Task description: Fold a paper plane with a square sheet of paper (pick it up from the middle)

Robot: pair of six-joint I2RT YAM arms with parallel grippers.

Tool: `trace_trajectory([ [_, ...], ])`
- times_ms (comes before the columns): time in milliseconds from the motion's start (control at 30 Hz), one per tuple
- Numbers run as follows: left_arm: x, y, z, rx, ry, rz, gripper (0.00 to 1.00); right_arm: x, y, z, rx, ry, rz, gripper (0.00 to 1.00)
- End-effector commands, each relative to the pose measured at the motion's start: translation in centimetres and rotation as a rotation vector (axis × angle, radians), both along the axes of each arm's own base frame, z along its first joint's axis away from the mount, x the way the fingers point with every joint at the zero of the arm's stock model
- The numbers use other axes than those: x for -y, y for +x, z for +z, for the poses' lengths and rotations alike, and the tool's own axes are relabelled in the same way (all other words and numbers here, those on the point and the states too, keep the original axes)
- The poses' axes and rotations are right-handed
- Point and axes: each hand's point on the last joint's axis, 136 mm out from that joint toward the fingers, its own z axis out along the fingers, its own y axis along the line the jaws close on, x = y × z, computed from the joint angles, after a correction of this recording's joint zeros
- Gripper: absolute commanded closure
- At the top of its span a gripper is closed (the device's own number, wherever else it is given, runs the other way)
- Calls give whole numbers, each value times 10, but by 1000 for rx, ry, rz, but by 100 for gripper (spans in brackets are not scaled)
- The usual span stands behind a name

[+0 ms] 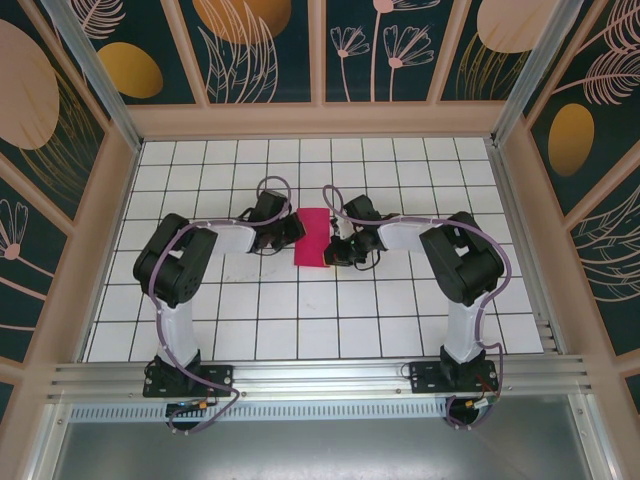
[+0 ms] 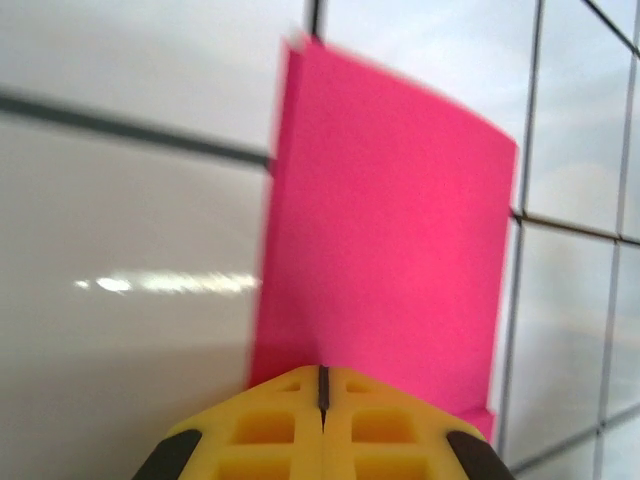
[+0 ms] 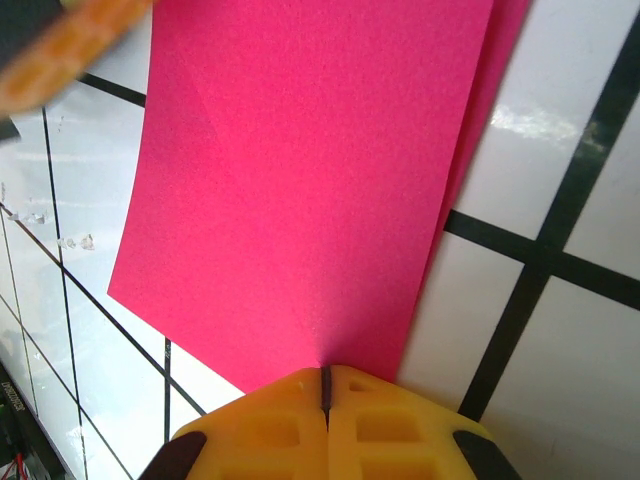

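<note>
Square sheet of paper (image 1: 313, 237), folded double into a pink rectangle, at the centre of the gridded counter (image 1: 300, 320). Left end effector (image 1: 291, 232) at its 9 o'clock edge, right end effector (image 1: 337, 250) at 4 o'clock. Each has its fingers together, but only the right is clamped on the sheet.

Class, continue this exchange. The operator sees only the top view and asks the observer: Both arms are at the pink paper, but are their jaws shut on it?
Observer: In the left wrist view, the left gripper is shut but only pressing on the paper near one edge, with its pads meeting.
Operator: And the right?
Observer: In the right wrist view, the right gripper is shut on the paper's edge.
Operator: Is it one layer or two?
Observer: Two. In the right wrist view, a lower layer peeks out along one side of the upper one.
</note>
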Motion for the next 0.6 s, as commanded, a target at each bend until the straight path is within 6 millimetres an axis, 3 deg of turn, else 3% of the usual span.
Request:
trace_trajectory([
  [0, -51, 19, -15, 31, 205, 94, 95, 46, -38, -55, -136, -249, -22, 95],
  [167, -36, 27, 24, 133, 148, 14, 94, 41, -34, -51, -128, -225, -27, 95],
  [333, -12, 15, 69, 210, -4, -53, 92, 36, -32, -47, -122, -198, -32, 95],
  [400, 0, 5, 74, 209, -58, -76, 92, 35, -31, -45, -118, -188, -33, 96],
  [467, 14, -11, 64, 172, -103, -106, 92, 30, -27, -38, -102, -161, -38, 95],
  [567, 33, -25, 53, 135, -146, -144, 92, 15, -9, -8, -32, -65, -61, 94],
])
